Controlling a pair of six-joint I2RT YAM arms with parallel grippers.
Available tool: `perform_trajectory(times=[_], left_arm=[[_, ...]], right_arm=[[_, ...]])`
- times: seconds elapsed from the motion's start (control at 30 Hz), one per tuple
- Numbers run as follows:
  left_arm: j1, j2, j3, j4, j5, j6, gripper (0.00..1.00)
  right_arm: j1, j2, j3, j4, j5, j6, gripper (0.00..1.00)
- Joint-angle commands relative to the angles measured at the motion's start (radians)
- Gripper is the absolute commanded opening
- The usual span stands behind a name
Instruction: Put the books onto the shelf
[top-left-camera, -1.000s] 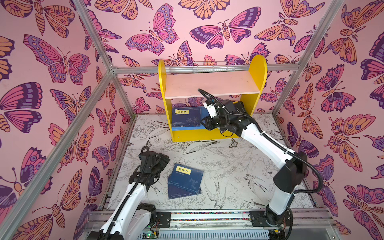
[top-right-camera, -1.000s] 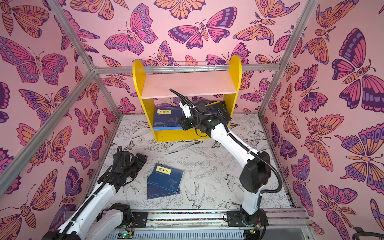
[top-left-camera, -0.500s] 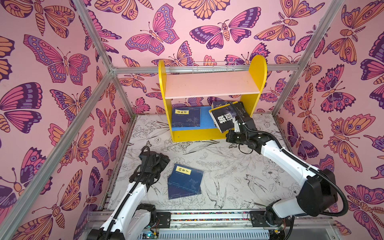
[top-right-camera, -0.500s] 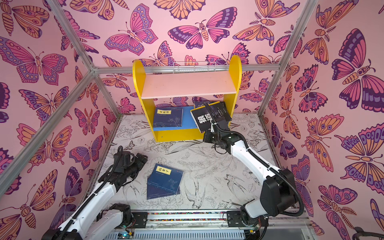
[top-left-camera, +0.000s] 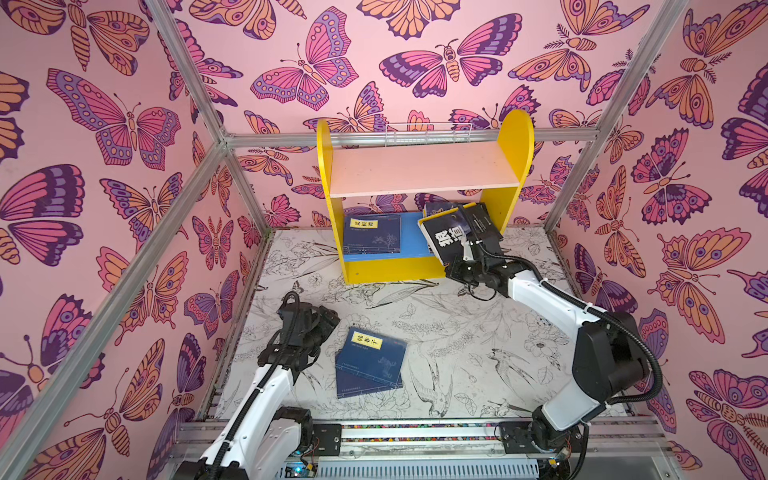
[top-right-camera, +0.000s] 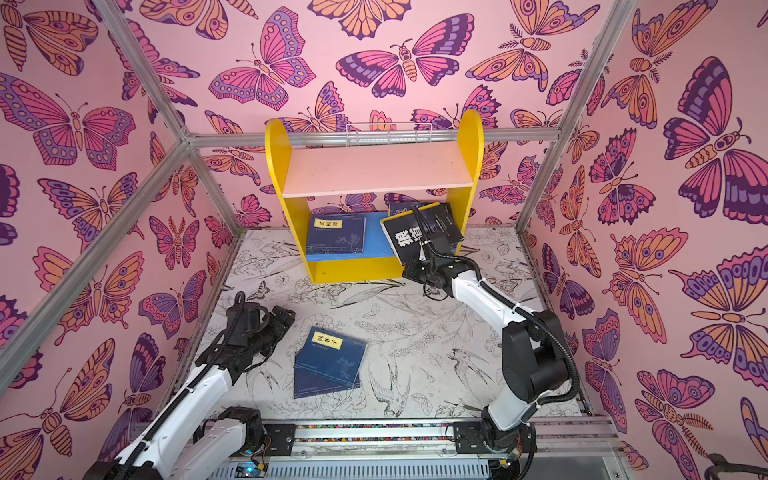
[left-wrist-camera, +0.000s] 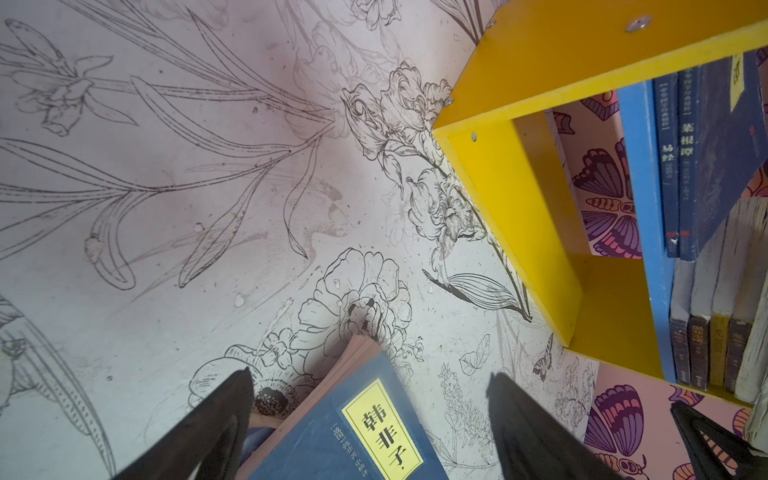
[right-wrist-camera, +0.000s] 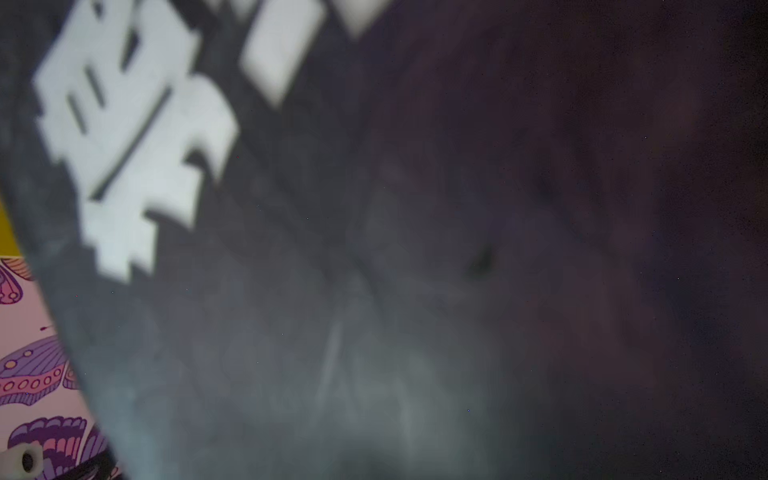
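Book (top-left-camera: 445, 240) by the shut, empty right fingers (top-left-camera: 468, 250), tilted at shelf (top-left-camera: 419, 170)

Your left arm sits low and bent, left gripper (top-left-camera: 326, 322) with its jaws spread wide. Your right arm stretches forward, right gripper (top-left-camera: 466, 246) shut and empty at the black book (top-left-camera: 440, 239).

We find a robot test cell: aluminium framing (top-left-camera: 270, 140) carries butterfly-print wall panels (top-left-camera: 124, 124). Two arms (top-left-camera: 266, 390) (top-left-camera: 548, 299) are mounted on a rail (top-left-camera: 415, 432) fronting the printed worktop (top-left-camera: 457, 324).
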Motion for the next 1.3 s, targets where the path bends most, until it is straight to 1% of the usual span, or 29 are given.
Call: perform_trajectory(times=[0.0, 0.13, 0.3, 0.67, 0.8, 0.9, 1.07, 1.27], left_arm=[[0.005, -0.014, -0.002, -0.012, -0.013, 0.020, 0.90], [0.005, -0.016, -0.002, -0.020, -0.016, 0.021, 0.90], [0.005, -0.014, -0.001, -0.021, -0.020, 0.021, 0.90], [0.006, -0.006, 0.001, -0.022, -0.015, 0.020, 0.90], [0.005, -0.005, 0.002, -0.021, -0.015, 0.021, 0.90], [0.005, -0.006, 0.004, -0.021, -0.014, 0.021, 0.90], [0.005, -0.008, 0.004, -0.021, -0.012, 0.022, 0.90], [0.004, -0.013, 0.006, -0.022, -0.011, 0.026, 0.90]], right_arm=[[-0.019, 0.025, 0.081, 0.056, -0.030, 0.017, 0.00], [-0.037, 0.070, 0.160, 0.056, -0.061, 0.003, 0.00], [-0.047, 0.125, 0.251, 0.023, -0.069, -0.013, 0.00], [-0.077, 0.165, 0.339, -0.026, -0.066, -0.042, 0.00], [-0.117, 0.178, 0.379, -0.065, -0.078, -0.052, 0.00], [-0.140, 0.187, 0.392, -0.070, -0.103, -0.051, 0.00], [-0.147, 0.180, 0.387, -0.066, -0.121, -0.061, 0.02], [-0.153, 0.115, 0.332, -0.045, -0.112, -0.082, 0.03]])
